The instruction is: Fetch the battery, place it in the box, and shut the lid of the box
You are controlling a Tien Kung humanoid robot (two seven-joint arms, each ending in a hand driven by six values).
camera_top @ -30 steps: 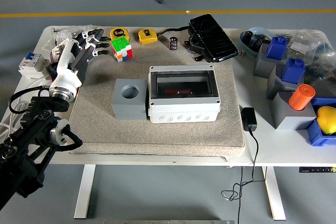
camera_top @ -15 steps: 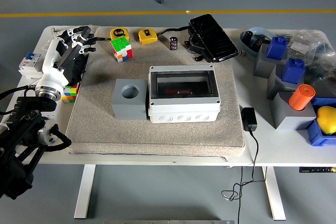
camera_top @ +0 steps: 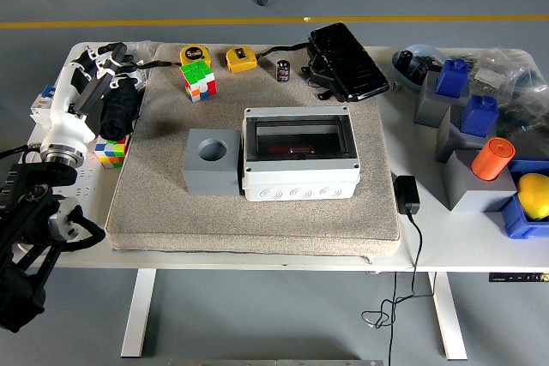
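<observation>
The white counter (camera_top: 446, 237) was seen to be covered in its middle by a grey mat (camera_top: 257, 212), whose near edge lay just inside the counter's near edge. The front strip of the mat, before the box (camera_top: 300, 153) and the grey block (camera_top: 211, 161), was left bare, as was the stretch of mat between the block and the mat's left edge. The box was set at the mat's centre with its clear lid lying over the top, the block with a round hole just beside it on the left. The battery (camera_top: 283, 70), a small dark cylinder, was stood upright near the mat's far edge, between the yellow tape measure (camera_top: 241, 60) and the black case (camera_top: 347, 62), well apart from the box. A coloured cube (camera_top: 198, 80) was placed left of it, with a second tape measure (camera_top: 194, 54) behind. The counter's right end was crowded by grey and blue blocks, an orange cylinder (camera_top: 492, 159) and a yellow ball (camera_top: 533, 195).

The left robot hand (camera_top: 99, 62) was held over the counter's far left corner, off the mat, its arm stretched up along the left edge. Its fingers were seen loosely spread, with nothing held. A smaller cube (camera_top: 111, 150) was lying beside the forearm
</observation>
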